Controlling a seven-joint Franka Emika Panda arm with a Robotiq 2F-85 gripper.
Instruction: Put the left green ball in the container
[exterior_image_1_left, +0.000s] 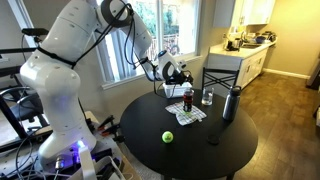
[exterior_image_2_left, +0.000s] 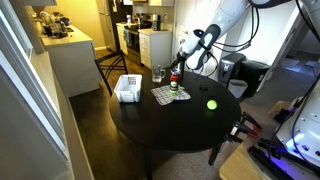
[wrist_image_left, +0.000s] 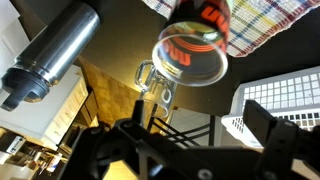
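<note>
Green ball (exterior_image_1_left: 168, 136) on near side of black table (exterior_image_1_left: 200, 152), well apart from claw (exterior_image_1_left: 176, 76). Claw up over can (exterior_image_1_left: 187, 98) at far side, fingers spread, empty. White basket (exterior_image_2_left: 127, 95) left of can, at table edge.

A dark red can (exterior_image_1_left: 187, 100) on a checked cloth (exterior_image_1_left: 187, 115) just below the gripper (exterior_image_1_left: 181, 84), clear glass (exterior_image_1_left: 207, 97) and dark bottle (exterior_image_1_left: 231, 103) beyond.

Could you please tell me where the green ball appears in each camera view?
In an exterior view: the green ball lies low, near the centre.
In an exterior view: the green ball lies right of centre, about mid-height.
Wrist view: not in it.
Shared landmark: the clear glass, seen in all three.
</note>
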